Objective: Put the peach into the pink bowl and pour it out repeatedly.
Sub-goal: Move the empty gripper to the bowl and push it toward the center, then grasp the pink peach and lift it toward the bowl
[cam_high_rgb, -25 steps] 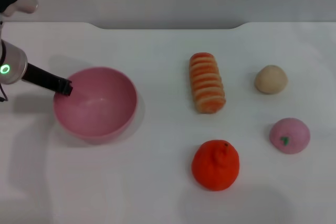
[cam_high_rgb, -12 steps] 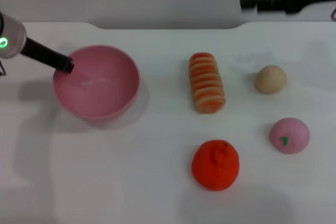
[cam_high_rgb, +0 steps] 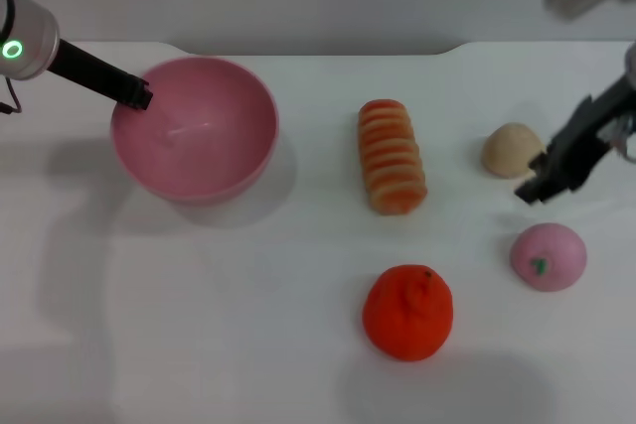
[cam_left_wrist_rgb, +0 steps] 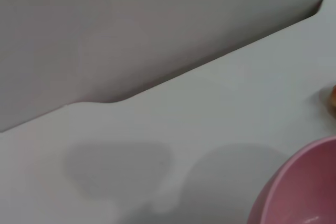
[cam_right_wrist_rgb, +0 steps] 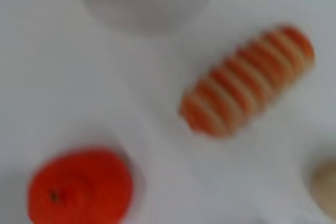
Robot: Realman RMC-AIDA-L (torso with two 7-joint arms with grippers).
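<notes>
1. Peach (cam_high_rgb: 548, 256) lies on the table (cam_high_rgb: 248, 325), just below the right gripper (cam_high_rgb: 542, 184); its jaw state I cannot tell.
2. Probably soft and light; grasp across its rounded middle.
3. Left gripper (cam_high_rgb: 139, 96) pinches the pink bowl (cam_high_rgb: 194, 131) rim.

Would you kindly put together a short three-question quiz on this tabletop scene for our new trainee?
1. True or false: the peach already lies inside the pink bowl.
2. Which item lies closest to the right gripper?
A. the orange fruit
B. the beige ball
C. the striped roll
3. Fill in: the left gripper is at the bowl's ____.

Key:
1. False; the peach lies on the table, and the bowl holds nothing.
2. B.
3. Rim, on the side nearest the robot's left.
</notes>
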